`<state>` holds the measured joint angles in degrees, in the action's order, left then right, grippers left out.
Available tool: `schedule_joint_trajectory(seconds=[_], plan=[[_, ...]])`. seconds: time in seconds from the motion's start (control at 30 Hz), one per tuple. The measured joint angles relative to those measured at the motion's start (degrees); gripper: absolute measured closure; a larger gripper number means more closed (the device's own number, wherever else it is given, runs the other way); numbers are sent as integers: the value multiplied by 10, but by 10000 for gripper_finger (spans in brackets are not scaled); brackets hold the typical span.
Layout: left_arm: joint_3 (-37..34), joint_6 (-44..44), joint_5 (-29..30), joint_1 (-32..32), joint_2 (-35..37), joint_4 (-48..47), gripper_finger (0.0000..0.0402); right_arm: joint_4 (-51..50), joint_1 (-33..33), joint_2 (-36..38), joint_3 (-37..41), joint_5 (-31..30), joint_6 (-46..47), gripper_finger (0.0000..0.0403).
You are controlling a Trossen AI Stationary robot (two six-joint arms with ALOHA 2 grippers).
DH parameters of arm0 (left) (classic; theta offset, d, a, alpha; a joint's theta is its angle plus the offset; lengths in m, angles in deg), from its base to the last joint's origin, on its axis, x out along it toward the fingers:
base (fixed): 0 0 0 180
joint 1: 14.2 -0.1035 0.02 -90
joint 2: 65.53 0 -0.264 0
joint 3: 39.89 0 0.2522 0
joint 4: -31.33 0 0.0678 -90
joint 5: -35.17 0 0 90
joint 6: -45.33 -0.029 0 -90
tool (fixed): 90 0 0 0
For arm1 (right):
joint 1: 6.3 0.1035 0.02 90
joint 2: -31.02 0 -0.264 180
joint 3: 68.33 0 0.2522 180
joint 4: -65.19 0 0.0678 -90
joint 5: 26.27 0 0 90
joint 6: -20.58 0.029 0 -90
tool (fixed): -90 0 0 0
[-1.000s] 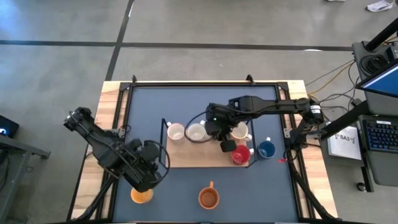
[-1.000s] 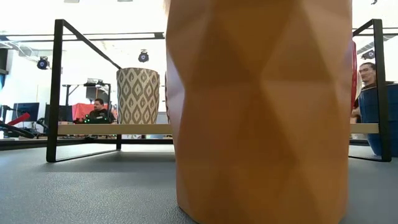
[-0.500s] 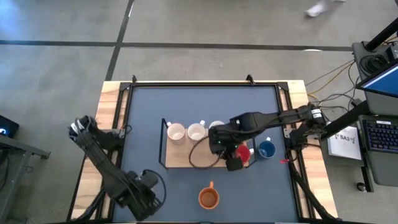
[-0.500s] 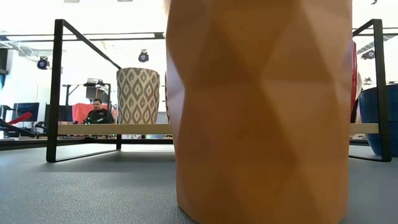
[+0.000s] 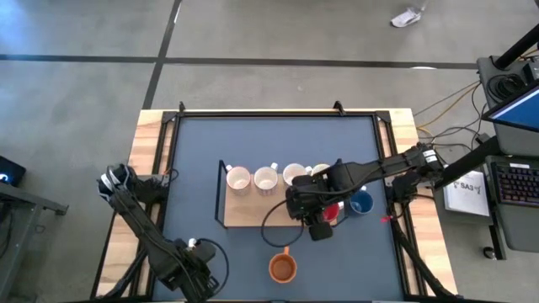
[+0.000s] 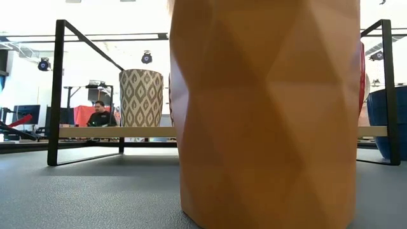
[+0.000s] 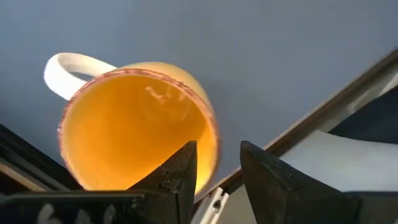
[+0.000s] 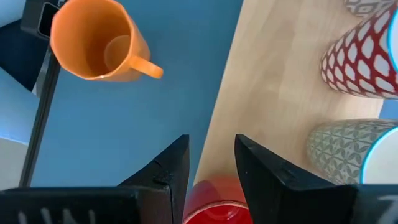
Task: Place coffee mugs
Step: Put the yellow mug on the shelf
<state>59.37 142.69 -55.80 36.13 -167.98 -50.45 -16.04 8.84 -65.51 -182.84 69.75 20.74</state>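
The red mug (image 8: pixel 214 202) should be left upright on the board (image 8: pixel 273 99) edge as the right pincer (image 8: pixel 211 163), seemingly parted, is lifted straight.

Blue-topped table (image 5: pixel 253 143) with wooden board (image 5: pixel 248 210).
Orange mug (image 5: pixel 282 268) at 6 o'clock; blue mug (image 5: pixel 362 203) at 3 o'clock.

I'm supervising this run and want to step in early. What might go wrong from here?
1. The red mug under the right hand sits right at the wooden board's edge; it might tip off when the hand lifts.
2. The red-patterned mug and grey-patterned mug stand close by; a sideways retreat may bump them.
3. The left hand straddles the yellow mug's rim; closing off-centre might tilt it.
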Motion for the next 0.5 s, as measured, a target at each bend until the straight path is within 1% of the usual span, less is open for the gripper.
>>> schedule_joint_trajectory(seconds=[0.1,0.23,0.33,0.47,0.5], plan=[[-17,6,0,0,0,4,297,-1,0,0,0,0,-11,287],[-51,2,0,0,-1,44,310,-13,0,0,0,0,-17,285],[-76,-3,0,-3,-1,80,332,-31,0,0,0,0,-16,285],[-80,-19,2,-5,-1,86,386,-47,0,0,0,0,-8,289],[-77,-24,2,-5,-1,82,392,-53,0,0,0,0,-6,290]])
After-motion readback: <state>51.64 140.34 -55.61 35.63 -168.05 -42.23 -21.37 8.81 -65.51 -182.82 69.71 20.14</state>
